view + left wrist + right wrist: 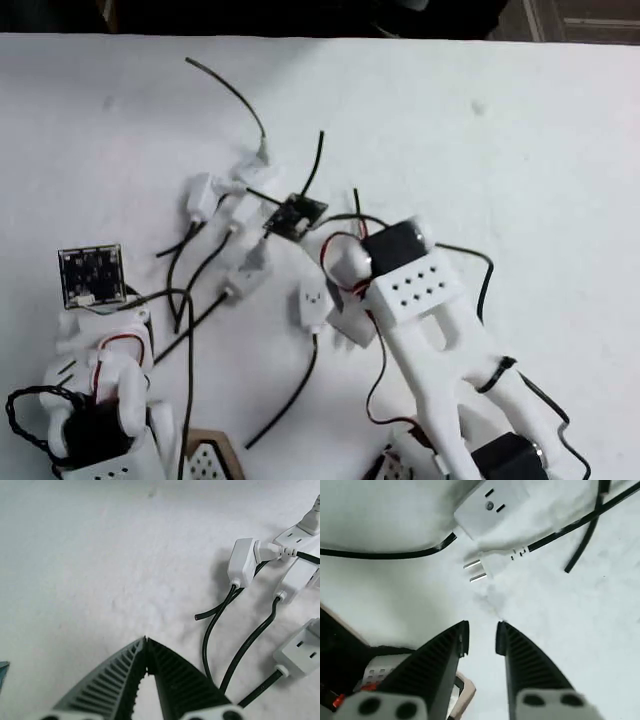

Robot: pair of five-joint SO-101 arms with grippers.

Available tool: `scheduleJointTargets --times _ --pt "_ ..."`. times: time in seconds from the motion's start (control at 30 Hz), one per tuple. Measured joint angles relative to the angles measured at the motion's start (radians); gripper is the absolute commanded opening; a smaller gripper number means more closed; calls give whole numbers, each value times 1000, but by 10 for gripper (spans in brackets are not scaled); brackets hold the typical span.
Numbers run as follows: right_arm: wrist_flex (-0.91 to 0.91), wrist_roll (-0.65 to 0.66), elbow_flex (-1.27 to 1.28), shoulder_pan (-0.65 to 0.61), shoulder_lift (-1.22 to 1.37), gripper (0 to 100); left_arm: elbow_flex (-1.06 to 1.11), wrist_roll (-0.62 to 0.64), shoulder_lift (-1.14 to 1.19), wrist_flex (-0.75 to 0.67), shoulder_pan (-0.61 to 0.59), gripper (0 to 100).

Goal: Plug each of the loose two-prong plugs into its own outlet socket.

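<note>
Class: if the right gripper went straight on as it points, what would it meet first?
Probably the loose two-prong plug, lying just ahead of the right gripper; the outlet socket lies beyond.

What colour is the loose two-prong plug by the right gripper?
The two-prong plug is white with silver prongs; best in the right wrist view.

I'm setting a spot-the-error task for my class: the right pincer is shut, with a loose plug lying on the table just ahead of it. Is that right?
Not quite. The right pincer is open, its jaws apart, as the right wrist view shows. The loose plug does lie on the table just ahead of it.
</note>
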Motion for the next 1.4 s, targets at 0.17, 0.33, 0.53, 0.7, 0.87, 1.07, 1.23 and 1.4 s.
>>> scheduleJointTargets --times 0.17,0.33,0.53,0.7,0.87,1.07,1.23,1.4 --pt "-235 -118 170 -48 0 77 0 0 0 0 0 26" --pt "-411 -120 258 -57 0 97 0 0 0 0 0 27" --pt "-423 -249 258 -160 0 168 0 0 0 0 0 27" --pt "-463 -288 258 -293 0 143 0 0 0 0 -2 27" --pt "-522 -288 258 -301 72 142 0 0 0 0 -31 27" --pt "-615 -292 249 -302 250 142 0 0 0 0 -35 27" --pt "-621 -290 189 -226 311 143 0 0 0 0 -35 27" --pt "-629 -290 170 -146 330 143 0 0 0 0 -35 27"
